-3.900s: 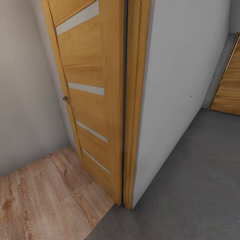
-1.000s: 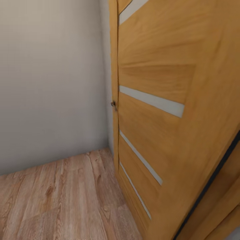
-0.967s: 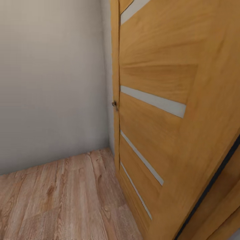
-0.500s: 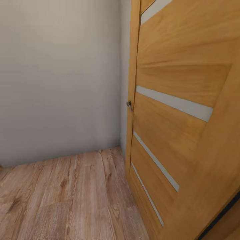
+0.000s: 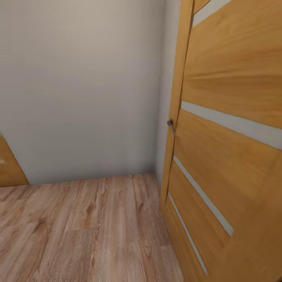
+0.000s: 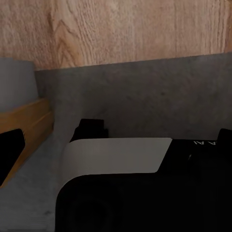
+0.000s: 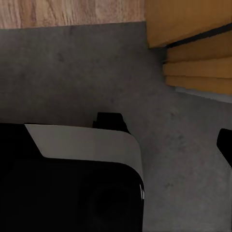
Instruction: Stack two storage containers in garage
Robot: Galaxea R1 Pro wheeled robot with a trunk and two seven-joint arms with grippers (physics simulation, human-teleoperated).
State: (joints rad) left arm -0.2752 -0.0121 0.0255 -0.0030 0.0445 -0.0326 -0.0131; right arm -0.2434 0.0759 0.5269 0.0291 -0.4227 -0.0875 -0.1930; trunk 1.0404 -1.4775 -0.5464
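The view had swung left off the door [image 5: 235, 156] toward wood floor [image 5: 86, 231]; no bins were in sight, and I couldn't tell how either arm's jaws stood.

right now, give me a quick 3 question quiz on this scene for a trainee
1. True or false: in the head view, the wooden door stands at the right, its handle close to the pale wall.
2. Multiple choice: the floor seen in the head view is A) light wood planks, B) grey concrete, C) carpet.
3. Short answer: in both wrist views, which two floor surfaces meet?

Key
1. True.
2. A, the wood-plank floor.
3. The wood planks and the grey concrete floor, which meet along a straight edge.
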